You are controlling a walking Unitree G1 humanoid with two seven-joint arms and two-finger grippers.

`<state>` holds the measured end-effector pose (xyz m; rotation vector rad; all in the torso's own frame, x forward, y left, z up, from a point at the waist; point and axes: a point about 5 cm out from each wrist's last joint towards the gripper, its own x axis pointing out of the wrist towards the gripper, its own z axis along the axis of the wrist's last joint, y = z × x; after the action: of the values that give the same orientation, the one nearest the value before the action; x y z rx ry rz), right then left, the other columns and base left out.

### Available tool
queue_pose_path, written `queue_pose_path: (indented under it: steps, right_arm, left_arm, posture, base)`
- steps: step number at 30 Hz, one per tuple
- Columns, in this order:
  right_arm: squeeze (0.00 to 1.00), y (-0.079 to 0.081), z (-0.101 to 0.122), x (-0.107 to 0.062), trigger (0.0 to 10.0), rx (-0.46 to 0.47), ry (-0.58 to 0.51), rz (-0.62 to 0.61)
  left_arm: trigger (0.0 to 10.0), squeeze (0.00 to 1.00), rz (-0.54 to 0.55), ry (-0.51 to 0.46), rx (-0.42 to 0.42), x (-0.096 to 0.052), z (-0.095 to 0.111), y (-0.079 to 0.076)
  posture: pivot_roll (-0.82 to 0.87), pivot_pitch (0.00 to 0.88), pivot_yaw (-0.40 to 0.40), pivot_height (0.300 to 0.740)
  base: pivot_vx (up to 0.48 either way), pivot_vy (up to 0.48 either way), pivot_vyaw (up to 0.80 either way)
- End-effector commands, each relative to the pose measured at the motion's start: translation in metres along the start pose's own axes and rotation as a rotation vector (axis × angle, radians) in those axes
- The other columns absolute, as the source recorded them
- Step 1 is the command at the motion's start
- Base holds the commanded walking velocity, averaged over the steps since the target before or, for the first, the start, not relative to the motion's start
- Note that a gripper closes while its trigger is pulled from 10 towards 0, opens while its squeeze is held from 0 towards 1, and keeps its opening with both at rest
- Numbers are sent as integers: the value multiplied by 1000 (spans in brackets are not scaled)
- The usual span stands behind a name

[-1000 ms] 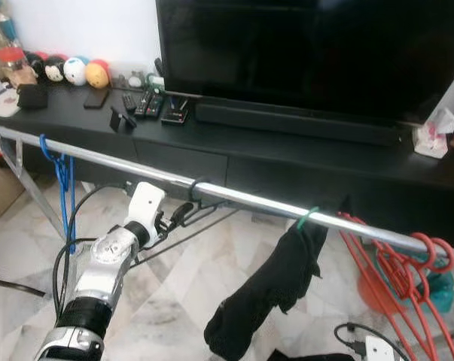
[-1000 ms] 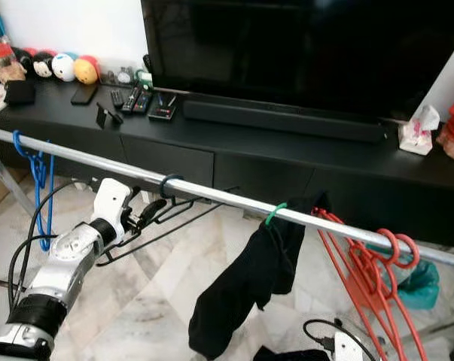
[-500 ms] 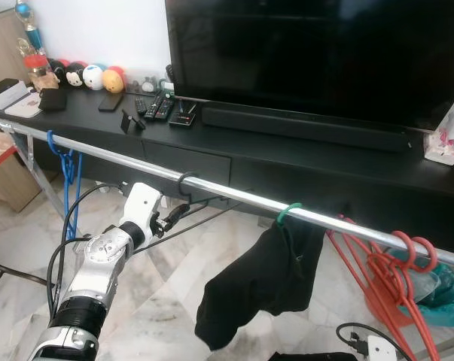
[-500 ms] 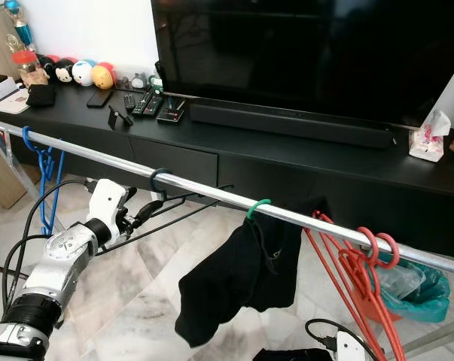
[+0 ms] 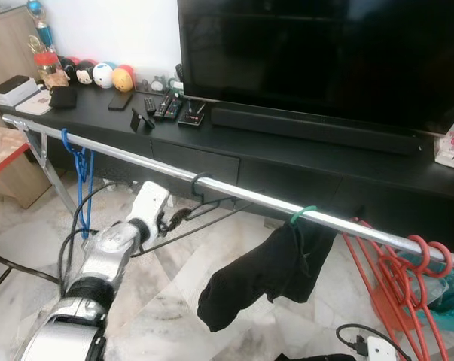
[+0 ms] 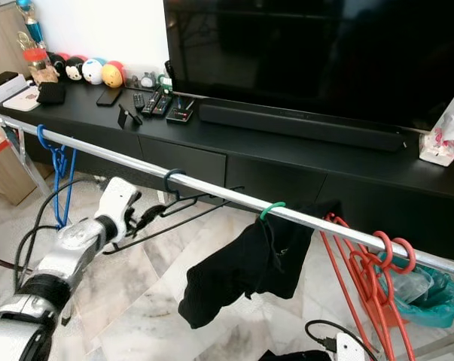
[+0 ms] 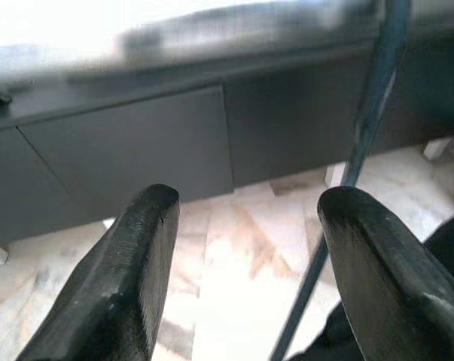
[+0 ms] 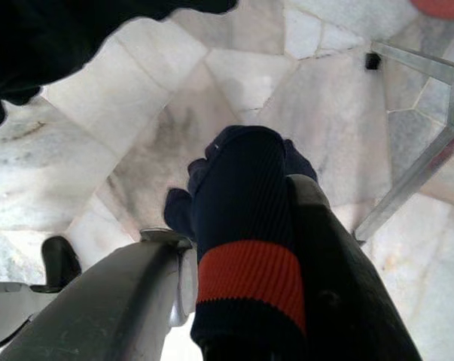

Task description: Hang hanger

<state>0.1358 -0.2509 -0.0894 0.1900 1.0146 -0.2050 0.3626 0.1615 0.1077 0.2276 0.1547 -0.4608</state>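
- The black hanger (image 5: 200,197) already hooks over the rail (image 5: 234,194), just beside the left gripper (image 5: 172,220).
- That gripper's fingers (image 7: 140,271) are spread with nothing between them; the hanging looks done, only pulling clear is left.
- The right gripper (image 8: 234,301) clamps a dark sock (image 8: 245,226) with a red band.
- On the rail: one blue hanger (image 5: 80,162), one black, one green hook (image 5: 303,216) carrying a black garment (image 5: 275,274), and several red hangers (image 5: 407,278), too tangled to count.

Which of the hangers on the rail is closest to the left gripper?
The black hanger, hooked between the blue hanger and the green-hooked one carrying black clothing. The left gripper is at its lower bar.
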Motion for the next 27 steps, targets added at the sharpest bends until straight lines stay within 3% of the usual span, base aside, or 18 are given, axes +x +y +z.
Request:
queue_pose_path:
  steps: [1,10,14,20,27]
  right_arm:
    - [0,-5,3,-1,10000,-4,-20,-12]
    - [0,6,4,1,10000,-2,-42,15]
    - [0,16,10,4,10000,-5,-56,30]
    - [0,22,16,6,10000,-5,-74,44]
    - [0,25,24,7,10000,-20,-97,64]
  left_arm:
    - [10000,0,7,-5,-22,5,4,-1]
    - [10000,0,-155,52,13,16,6,-18]
    - [10000,0,-167,76,33,17,3,-20]
    - [10000,0,-100,91,103,16,4,-15]
    - [10000,0,-184,113,98,13,-7,-23]
  posture:
    - [-50,0,-52,740]
    - [-80,0,-37,740]
    - [-83,0,-34,740]
    - [-83,0,-32,740]
    - [-73,0,-39,740]
  base:
    - [0,0,0]
    - [0,0,0]
    - [0,0,0]
    - [0,0,0]
    - [0,0,0]
